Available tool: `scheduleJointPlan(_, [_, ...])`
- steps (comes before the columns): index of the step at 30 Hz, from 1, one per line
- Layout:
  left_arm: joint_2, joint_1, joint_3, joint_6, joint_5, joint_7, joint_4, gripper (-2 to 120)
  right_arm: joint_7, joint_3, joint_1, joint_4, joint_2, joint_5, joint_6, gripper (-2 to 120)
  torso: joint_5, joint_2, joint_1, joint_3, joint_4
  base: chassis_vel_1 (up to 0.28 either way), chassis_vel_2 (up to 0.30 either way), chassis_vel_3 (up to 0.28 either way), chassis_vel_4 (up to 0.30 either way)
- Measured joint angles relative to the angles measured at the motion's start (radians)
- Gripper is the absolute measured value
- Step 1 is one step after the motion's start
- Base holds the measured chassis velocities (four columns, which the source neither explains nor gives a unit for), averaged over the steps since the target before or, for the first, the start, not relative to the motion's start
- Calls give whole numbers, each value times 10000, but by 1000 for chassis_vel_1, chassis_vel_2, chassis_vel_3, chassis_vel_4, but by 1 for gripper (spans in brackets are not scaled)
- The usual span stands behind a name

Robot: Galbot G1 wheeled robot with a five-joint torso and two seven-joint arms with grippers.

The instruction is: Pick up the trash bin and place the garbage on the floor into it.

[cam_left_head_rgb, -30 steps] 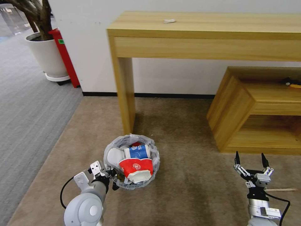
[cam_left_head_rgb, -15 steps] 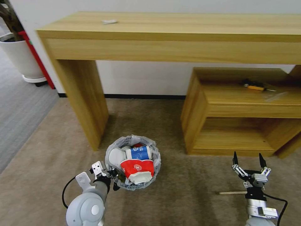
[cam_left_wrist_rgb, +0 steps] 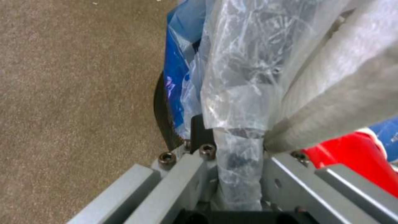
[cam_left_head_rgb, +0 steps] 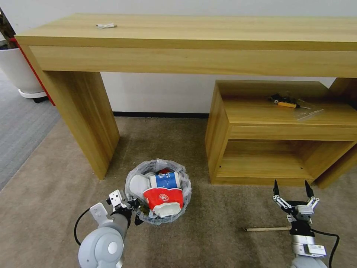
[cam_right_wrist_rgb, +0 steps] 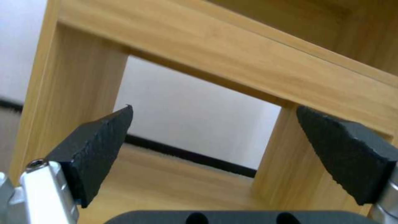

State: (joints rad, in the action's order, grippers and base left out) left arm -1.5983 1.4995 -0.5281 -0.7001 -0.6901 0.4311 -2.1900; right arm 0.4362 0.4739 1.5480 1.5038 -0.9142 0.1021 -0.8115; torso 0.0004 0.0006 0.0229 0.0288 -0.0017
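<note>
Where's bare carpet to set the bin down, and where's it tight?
Free: the floor between the trash bin and the wooden stick, and the carpet left of the table leg. Tight: around the stick, beside the open right end effector and the low shelf. The left end effector grips the bin's rim.

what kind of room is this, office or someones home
Probably an office or lobby corner. A long wooden console table stands against a plain white wall, a low open wooden shelf unit sits under it, and short-pile carpet covers the floor, with a potted plant's white planter nearby.
</note>
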Motion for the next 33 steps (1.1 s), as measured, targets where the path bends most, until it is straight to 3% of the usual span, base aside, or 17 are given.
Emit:
scheduleJointPlan(3, [-9,-4,7,0,0,0,1,0,50,19,271,-180,464,-183,0,100,1,0,0,0,0,0,0,0,0])
scheduleJointPlan(9, [-63,-64,38,22,0,-18,114,0,544,-131,1112,-1012,2206,-1185,0,100,-1,0,0,1,-4,0,0,0,0])
scheduleJointPlan(14, [-95,-117,80,75,2,-95,223,0,991,-397,1455,-1738,2811,-2584,-1,100,0,0,0,1,-2,0,0,0,0])
scheduleJointPlan(24, [-98,-222,164,144,-71,-210,362,0,1455,-1024,1405,-3447,2853,-4488,-3,100,0,0,-1,0,-3,0,0,0,0])
scheduleJointPlan(33, [-98,-207,160,175,-54,-246,418,0,1156,-1386,1024,-4024,2481,-4583,-4,100,0,0,0,0,-3,0,0,0,0])
